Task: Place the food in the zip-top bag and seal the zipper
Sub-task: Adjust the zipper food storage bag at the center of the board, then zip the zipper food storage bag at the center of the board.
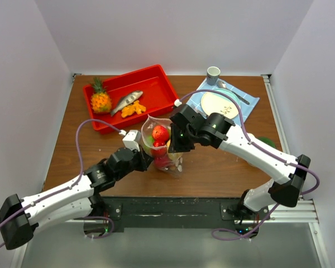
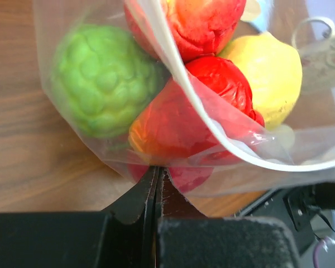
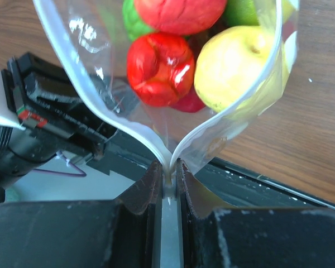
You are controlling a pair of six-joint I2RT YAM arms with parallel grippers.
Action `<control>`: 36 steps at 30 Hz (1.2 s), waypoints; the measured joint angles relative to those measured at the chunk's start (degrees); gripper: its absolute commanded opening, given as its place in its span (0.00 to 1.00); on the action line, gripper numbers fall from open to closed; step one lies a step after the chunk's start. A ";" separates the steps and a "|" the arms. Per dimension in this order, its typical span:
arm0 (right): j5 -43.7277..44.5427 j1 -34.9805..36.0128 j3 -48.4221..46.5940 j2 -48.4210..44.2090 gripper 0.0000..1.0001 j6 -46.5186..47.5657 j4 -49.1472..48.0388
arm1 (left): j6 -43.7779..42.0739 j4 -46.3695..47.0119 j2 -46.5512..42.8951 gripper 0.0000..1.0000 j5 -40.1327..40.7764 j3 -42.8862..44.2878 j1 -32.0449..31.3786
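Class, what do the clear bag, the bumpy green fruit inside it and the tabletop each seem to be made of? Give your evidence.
Clear floppy zip-top bag: thin glossy plastic film; it creases and glints.
Bumpy green round fruit: probably moulded plastic, fairly matte; uniform colour.
Brown tabletop: wood or wood-look laminate; grain streaks show.

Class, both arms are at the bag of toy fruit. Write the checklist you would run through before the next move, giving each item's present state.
1. Left gripper shut on the zip-top bag: not ok, the jaws are empty.
2. Right gripper pinching the end of the zipper: ok.
3. Zipper sealed: not ok, the mouth gapes open.
4. Red fruit, yellow fruit and green fruit inside the bag: ok.
5. Fruit clear of the zipper line: cannot tell; another red fruit sits high near the mouth.
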State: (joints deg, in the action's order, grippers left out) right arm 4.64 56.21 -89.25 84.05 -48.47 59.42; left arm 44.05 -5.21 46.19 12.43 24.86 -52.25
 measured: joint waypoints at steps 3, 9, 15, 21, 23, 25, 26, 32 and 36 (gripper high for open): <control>-0.20 -0.02 -0.04 0.35 0.00 -0.28 -0.57 | -1.95 0.28 3.26 0.05 -0.42 2.54 2.08; -0.22 -0.02 -1.49 2.71 0.00 -0.55 -0.66 | -6.49 3.43 7.80 0.24 -2.03 6.54 4.15; -0.59 -1.44 -4.83 6.16 0.00 -0.74 -0.26 | -12.15 4.96 9.33 0.29 -4.94 10.80 4.61; -1.84 -4.57 -9.73 9.40 0.00 -2.16 2.49 | -14.67 6.56 2.32 0.30 -7.87 9.31 4.20; -1.84 -4.87 -12.87 11.56 0.00 -2.60 4.00 | -15.54 7.26 -0.59 0.32 -6.58 8.31 2.03; -1.77 -4.87 -16.63 14.23 0.00 -3.13 6.54 | -16.55 7.61 -1.60 0.32 -3.87 8.15 -2.19; -1.70 -4.87 -17.77 15.06 0.00 -3.28 7.10 | -16.87 7.87 -1.55 0.31 -1.64 8.15 -5.05; -1.49 -4.85 -19.85 16.48 0.00 -5.03 10.23 | -16.55 8.76 -1.44 0.31 9.86 6.01 -12.72; -1.40 -4.87 -19.93 16.48 0.00 -5.97 11.13 | -15.52 9.97 -1.51 0.33 17.14 4.39 -14.78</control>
State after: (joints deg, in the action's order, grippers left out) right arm 3.25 51.33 -109.19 100.53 -54.43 70.54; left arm 28.53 4.75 44.69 29.56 29.26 -67.02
